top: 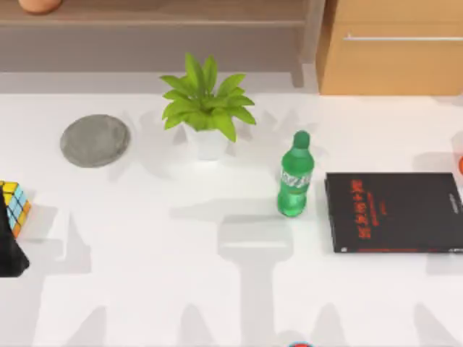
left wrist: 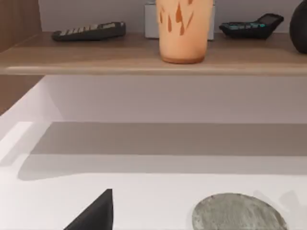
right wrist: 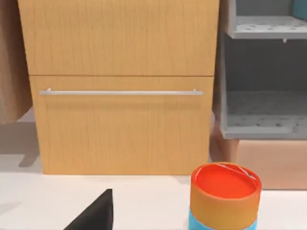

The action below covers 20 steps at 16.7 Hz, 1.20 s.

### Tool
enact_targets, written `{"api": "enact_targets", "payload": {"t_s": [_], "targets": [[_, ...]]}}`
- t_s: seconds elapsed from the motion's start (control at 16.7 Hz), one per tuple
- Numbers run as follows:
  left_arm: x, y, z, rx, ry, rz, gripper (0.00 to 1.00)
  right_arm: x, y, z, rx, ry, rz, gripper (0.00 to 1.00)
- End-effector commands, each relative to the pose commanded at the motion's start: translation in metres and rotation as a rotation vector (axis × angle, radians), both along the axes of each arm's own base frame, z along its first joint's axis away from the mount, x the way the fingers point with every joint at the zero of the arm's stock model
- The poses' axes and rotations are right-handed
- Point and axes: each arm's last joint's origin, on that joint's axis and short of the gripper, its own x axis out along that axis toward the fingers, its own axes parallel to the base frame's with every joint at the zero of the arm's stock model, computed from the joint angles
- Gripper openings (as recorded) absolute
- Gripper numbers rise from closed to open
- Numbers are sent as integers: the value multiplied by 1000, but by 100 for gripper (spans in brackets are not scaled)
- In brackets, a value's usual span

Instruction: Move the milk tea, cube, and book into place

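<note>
The milk tea [left wrist: 184, 31], an orange-tan cup with dark marks, stands on a wooden shelf [left wrist: 120, 55] at the back left; only its lower part shows from above. At the table's left edge sits the cube [top: 14, 206], with yellow, blue and orange squares. A black part of my left gripper [top: 9, 249] is right beside it, toward the front; I cannot tell if they touch. In the right wrist view my right gripper [right wrist: 96, 215] hangs before a wooden cabinet [right wrist: 120, 96]. The book is on the right of the table.
On the table are a grey round pad [top: 95, 139], a potted plant [top: 206, 108], a green bottle [top: 294, 177] and a thin black book with red lettering [top: 394, 212]. The shelf also holds a remote [left wrist: 88, 31] and a calculator [left wrist: 252, 26]. An orange can [right wrist: 224, 196] stands by the cabinet.
</note>
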Motion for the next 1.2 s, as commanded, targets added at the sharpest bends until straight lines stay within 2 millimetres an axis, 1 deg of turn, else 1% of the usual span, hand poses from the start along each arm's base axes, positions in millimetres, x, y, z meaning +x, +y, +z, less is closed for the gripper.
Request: {"api": "enact_targets", "payload": {"t_s": [0.12,0.24,0.42,0.54,0.6,0.72,0.84,0.9,1.02,1.2], "targets": [[0,0,0,0,0,0,100,0,0,0,0,0,0,100],[1,0,9,-1,-17,-6,100,0,0,0,0,0,0,100],[6,-1,36,-5,-58,-16,100,0,0,0,0,0,0,100],[16,-1,59,-7,-75,-19,100,0,0,0,0,0,0,100],[25,-1,71,-8,-78,-20,100,0,0,0,0,0,0,100],[49,-1,91,-10,-72,-19,100,0,0,0,0,0,0,100],[82,0,105,-12,-57,-18,100,0,0,0,0,0,0,100],[102,0,109,-12,-47,-18,100,0,0,0,0,0,0,100],[143,1,110,-13,-26,-18,100,0,0,0,0,0,0,100],[203,1,95,-14,0,-20,100,0,0,0,0,0,0,100]]}}
